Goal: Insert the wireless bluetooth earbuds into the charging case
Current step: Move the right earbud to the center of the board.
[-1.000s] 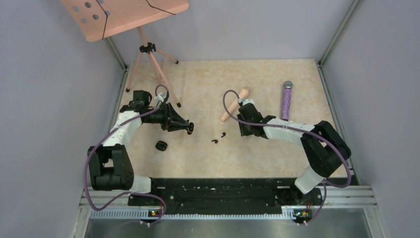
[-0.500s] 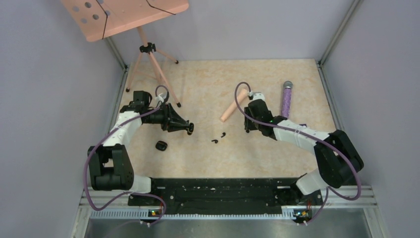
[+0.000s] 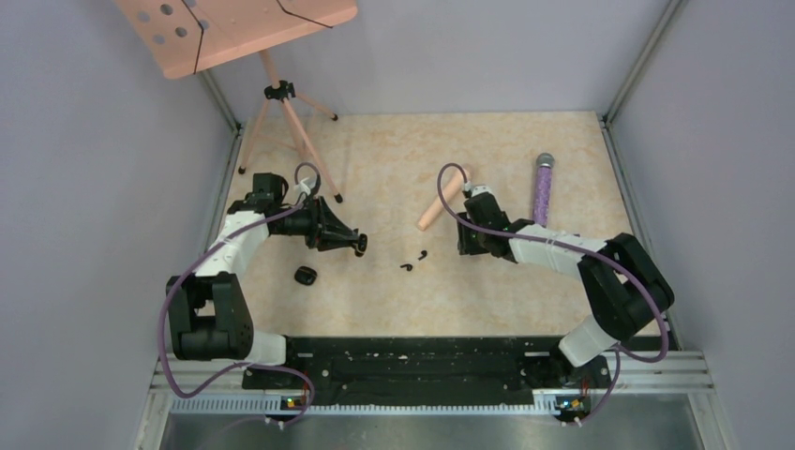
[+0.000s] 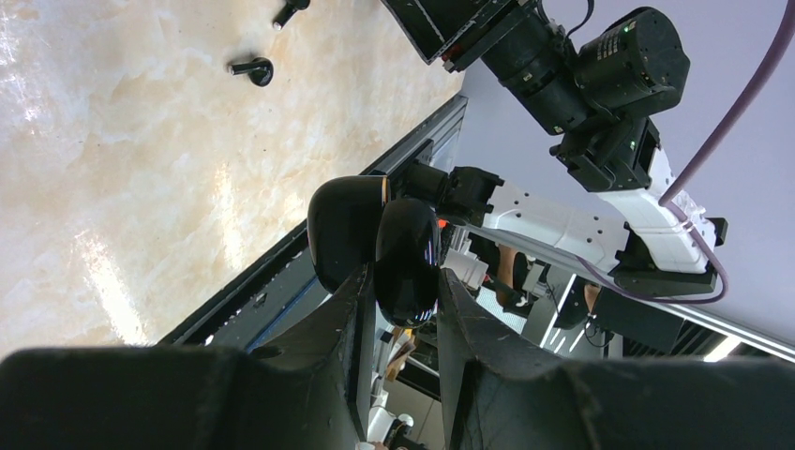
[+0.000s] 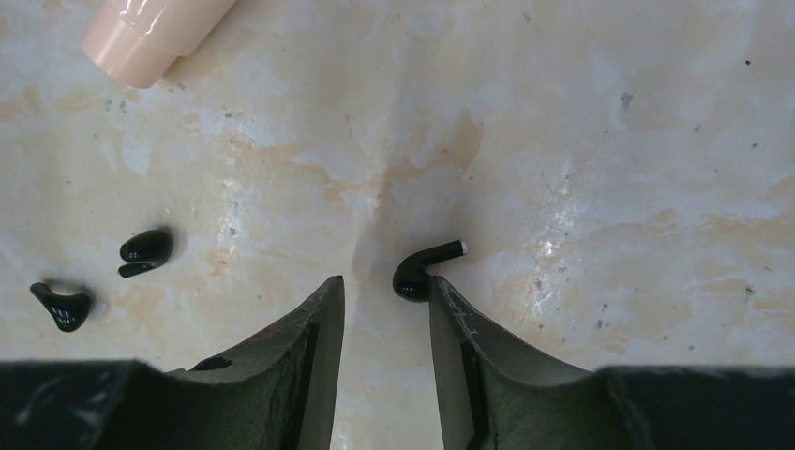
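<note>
**Earbud [image 5: 417,274] at the mouth of the right fingers [image 5: 317,347]**

The charging case [image 4: 405,248] is gripped, apparently lid open, in the closed left fingers [image 4: 337,328] above the desk [image 5: 581,141]. The right fingers are parted and empty. The earbud lies on the desk just ahead of them, against 1 fingertip's inner edge, stem angled away and sideways. The right arm is clearly nearer. A small sideways centring is judged necessary before closing.

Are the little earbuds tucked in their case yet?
Not yet! Done: the left gripper is clamped on the charging case. Happening now: the right gripper hangs open, low over the table, near the earbuds. Left to do: pick up both earbuds, which lie loose on the table, and put them in the case.
</note>
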